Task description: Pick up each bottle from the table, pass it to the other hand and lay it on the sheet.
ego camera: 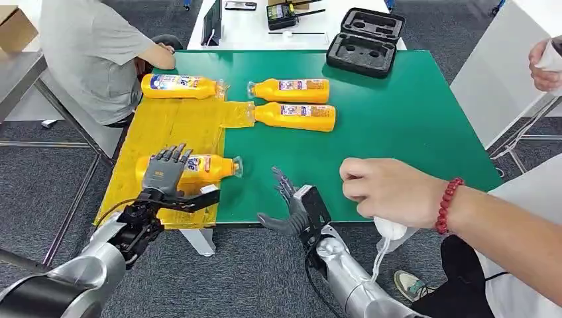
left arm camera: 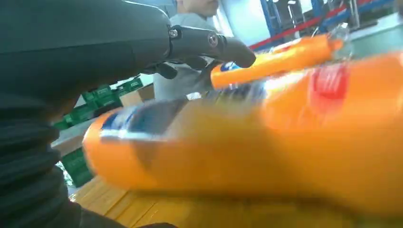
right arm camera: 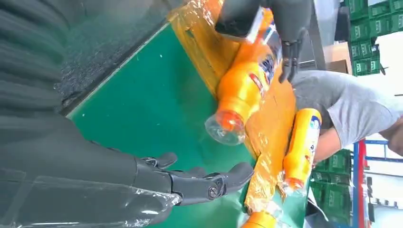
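While the left robot hand (ego camera: 163, 174) lies over the base end of a bottle (ego camera: 199, 167), fingers open above its body, that bottle rests on its side on the yellow sheet (ego camera: 173, 126) at the near left of the green desk (ego camera: 397, 126), cap past the sheet's edge. Head view: right robot hand (ego camera: 286, 202) at the near desk edge, fingers spread, holding nothing. One bottle at the sheet's far edge (ego camera: 180, 86), two more on bare green (ego camera: 291, 90) (ego camera: 295, 116). A person's hand (ego camera: 388, 192) hovers just beside the right robot hand.

Left wrist view: the bottle (left arm camera: 266, 142) blurred, close under the fingers (left arm camera: 209, 45).

Right wrist view: fingers (right arm camera: 204, 183) apart above green; the bottle (right arm camera: 244, 88) under the left hand across the sheet's edge (right arm camera: 271, 137).
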Action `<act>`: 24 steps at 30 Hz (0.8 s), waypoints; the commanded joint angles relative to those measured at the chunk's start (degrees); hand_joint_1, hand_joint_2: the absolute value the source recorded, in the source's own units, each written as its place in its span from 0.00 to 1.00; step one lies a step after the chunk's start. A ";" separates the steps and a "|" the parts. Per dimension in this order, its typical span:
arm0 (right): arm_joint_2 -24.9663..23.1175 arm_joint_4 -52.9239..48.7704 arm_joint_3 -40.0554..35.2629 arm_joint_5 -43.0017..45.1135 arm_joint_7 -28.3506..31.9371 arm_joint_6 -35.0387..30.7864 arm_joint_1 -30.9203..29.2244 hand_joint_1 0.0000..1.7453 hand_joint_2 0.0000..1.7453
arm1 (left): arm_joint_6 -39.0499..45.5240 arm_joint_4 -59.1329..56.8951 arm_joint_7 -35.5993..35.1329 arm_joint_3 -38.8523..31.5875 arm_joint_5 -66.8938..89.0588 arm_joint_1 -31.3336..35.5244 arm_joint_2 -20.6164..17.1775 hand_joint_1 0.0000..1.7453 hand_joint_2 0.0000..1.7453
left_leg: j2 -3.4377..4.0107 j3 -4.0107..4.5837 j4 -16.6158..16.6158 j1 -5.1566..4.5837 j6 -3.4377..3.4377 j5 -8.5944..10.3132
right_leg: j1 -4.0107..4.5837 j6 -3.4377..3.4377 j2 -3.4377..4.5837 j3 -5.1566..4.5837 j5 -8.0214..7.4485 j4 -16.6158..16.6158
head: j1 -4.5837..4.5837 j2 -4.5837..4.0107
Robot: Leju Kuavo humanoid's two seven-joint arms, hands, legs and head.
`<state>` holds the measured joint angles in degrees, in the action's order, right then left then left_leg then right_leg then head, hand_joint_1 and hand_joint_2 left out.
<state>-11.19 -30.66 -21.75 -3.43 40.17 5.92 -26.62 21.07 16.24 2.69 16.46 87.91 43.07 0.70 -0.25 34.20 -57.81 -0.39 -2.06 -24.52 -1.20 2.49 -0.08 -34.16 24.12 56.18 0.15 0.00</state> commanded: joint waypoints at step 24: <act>6.04 -22.75 4.76 3.28 -0.17 -3.21 13.09 0.00 1.00 | -1.20 52.51 37.31 -3.11 -54.58 -32.41 2.33 0.00 1.00 | -0.01 -0.49 0.18 -0.01 0.09 -0.19 | 0.00 -0.07 -0.02 0.51 0.18 -0.29 | 0.02 0.00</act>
<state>-9.42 -33.71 -21.42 -0.75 40.17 2.58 -23.68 35.21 24.05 31.65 10.29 60.90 36.93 1.89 -0.25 34.20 -57.81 -0.44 -2.05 -24.54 -1.25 2.49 -0.07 -34.17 24.13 56.12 0.17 0.00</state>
